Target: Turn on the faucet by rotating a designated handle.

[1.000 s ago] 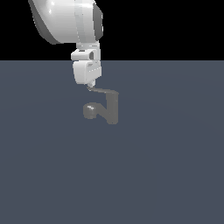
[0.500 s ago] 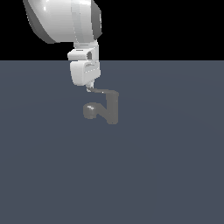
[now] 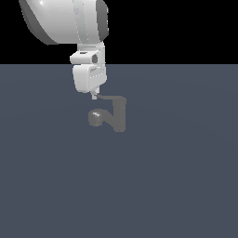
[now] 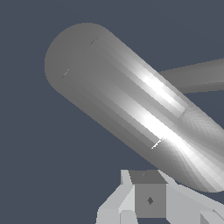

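The dull-grey faucet [image 3: 120,115] stands on the flat ground, its rounded spout head [image 3: 96,117] towards the exterior view's left. The thin handle [image 3: 110,98] projects from the top of the body towards the same side. My gripper [image 3: 94,96] hangs from above with its narrow fingertips right at the handle's free end, fingers together and holding nothing. In the wrist view a thick grey cylinder of the faucet [image 4: 131,105] fills most of the picture, with a thinner bar [image 4: 197,76] behind it. My fingertips [image 4: 148,199] sit close beside the cylinder's end.
Flat dark blue-grey ground [image 3: 176,186] lies all around the faucet. My large white arm [image 3: 69,23] looms above it at the exterior view's upper left.
My arm has drifted slightly to the exterior view's left and the fingertips have come down a little to the handle's end. The faucet's handle has turned slightly.
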`<state>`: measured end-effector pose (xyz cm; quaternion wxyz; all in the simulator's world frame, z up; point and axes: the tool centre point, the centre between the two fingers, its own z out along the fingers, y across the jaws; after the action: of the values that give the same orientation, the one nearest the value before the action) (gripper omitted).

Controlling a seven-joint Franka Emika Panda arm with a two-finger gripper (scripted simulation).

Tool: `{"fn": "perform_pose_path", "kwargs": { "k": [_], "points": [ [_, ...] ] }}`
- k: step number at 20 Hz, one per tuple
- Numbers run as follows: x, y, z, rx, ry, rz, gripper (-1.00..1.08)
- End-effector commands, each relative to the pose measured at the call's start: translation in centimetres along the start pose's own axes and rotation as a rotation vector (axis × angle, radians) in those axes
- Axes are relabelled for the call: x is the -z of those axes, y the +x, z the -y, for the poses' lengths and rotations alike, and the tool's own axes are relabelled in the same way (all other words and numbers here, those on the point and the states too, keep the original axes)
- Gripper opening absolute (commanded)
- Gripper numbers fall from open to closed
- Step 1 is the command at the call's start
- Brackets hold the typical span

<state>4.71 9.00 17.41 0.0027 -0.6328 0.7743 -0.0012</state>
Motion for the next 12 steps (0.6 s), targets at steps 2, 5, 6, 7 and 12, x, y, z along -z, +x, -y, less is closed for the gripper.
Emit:
{"fn": "perform_pose_path", "kwargs": {
  "k": [2, 5, 6, 7, 12],
  "points": [
    [-0.1, 1.2, -0.8, -0.010, -0.004, -0.004, -1.00],
    [-0.1, 1.6, -1.4, -0.009, -0.004, -0.003, -1.00],
    [-0.1, 1.7, -1.7, -0.009, -0.004, -0.003, -1.00],
    [-0.1, 1.9, -1.9, -0.009, -0.005, -0.003, -1.00],
    [-0.1, 2.5, -3.0, -0.008, -0.005, -0.003, -1.00]
  ]
}}
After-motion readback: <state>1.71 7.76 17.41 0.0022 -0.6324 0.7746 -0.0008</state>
